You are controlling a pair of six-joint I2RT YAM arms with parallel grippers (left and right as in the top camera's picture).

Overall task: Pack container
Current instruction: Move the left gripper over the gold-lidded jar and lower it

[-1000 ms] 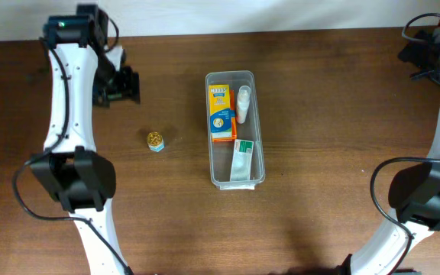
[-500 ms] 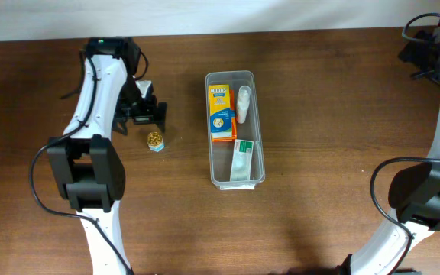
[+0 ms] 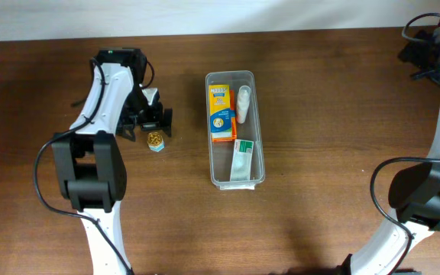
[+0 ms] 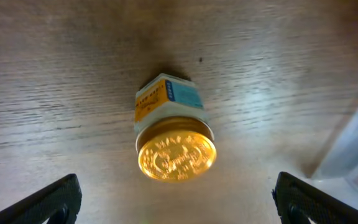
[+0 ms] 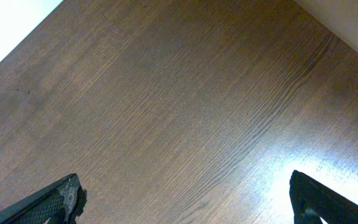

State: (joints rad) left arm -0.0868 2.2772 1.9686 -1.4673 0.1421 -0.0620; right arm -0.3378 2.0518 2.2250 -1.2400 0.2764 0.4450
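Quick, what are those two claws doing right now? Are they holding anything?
Left gripper: open, holding nothing, hovering over the small gold-lidded jar.
Right gripper: open, holding nothing.

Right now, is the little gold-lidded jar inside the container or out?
Out: the jar sits on the table beside the container, apart from it.

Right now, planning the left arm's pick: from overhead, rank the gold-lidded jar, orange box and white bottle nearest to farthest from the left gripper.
1. gold-lidded jar, on the table beside the left gripper.
2. orange box, left side of the container.
3. white bottle, right of the box.
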